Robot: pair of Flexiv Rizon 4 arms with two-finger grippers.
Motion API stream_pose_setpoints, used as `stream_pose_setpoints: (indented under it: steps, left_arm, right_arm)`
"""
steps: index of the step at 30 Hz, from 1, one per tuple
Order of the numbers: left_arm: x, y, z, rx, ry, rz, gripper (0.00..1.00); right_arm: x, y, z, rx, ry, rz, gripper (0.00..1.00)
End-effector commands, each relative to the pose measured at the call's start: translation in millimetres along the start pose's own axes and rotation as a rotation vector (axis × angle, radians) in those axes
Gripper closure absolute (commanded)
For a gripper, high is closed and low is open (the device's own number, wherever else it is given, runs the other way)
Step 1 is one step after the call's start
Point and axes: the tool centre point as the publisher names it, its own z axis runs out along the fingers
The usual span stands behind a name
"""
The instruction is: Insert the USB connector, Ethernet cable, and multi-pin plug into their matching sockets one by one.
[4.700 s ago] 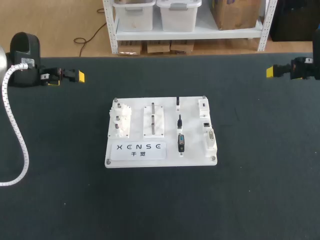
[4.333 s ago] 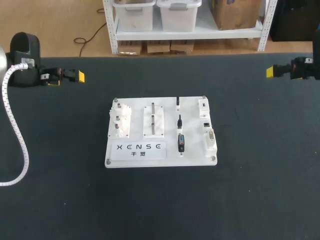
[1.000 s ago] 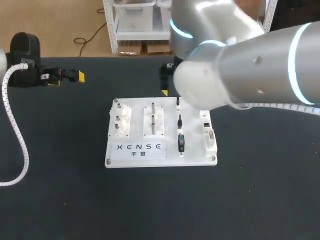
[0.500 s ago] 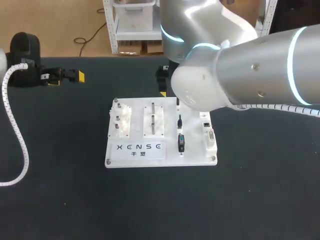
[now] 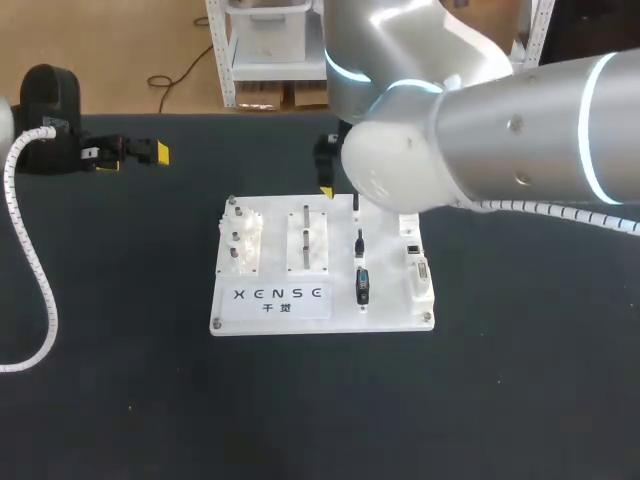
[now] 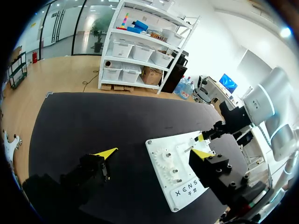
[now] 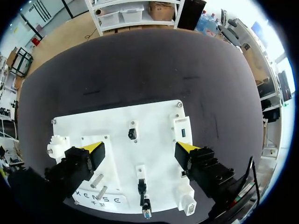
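Two grippers both have their yellow-tipped fingers spread wide, holding nothing. The right gripper [image 7: 140,148] hangs over the flat white plastic board [image 5: 222,322]. On the board, three small black plugs [image 5: 359,243] sit in a row beside the white sockets [image 5: 417,268]. The left gripper [image 6: 154,153] sits well apart, near the black table's [image 5: 120,370] left edge.

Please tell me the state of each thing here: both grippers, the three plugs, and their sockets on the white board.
left gripper: open, empty.
right gripper: open, empty, over the white board.
USB connector: not inserted, apart from its socket.
Ethernet cable: not inserted.
multi-pin plug: not inserted.
USB socket: empty.
Ethernet socket: empty.
multi-pin socket: empty.
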Motion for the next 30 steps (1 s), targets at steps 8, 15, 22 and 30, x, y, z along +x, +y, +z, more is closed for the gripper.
stream_pose_setpoints:
  steps: [8, 15, 22, 30]
  left_arm:
    - [0.0, 0.0, 0.0, 0.000, 0.000, 0.000, 0.00]
    - [0.0, 0.0, 0.0, 0.000, 0.000, 0.000, 0.00]
    - [0.0, 0.0, 0.0, 0.000, 0.000, 0.000, 0.00]
    - [0.0, 0.0, 0.0, 0.000, 0.000, 0.000, 0.00]
  right_arm:
    - [-11.6, 2.7, 13.1, 0.015, 0.044, -0.055, 0.18]
    - [-10.7, 0.4, 21.1, 0.016, 0.038, -0.073, 0.54]
    - [-10.3, 2.4, 25.0, 0.009, 0.036, -0.089, 0.63]
    - [-9.6, 2.2, 27.8, 0.013, 0.029, -0.102, 1.00]
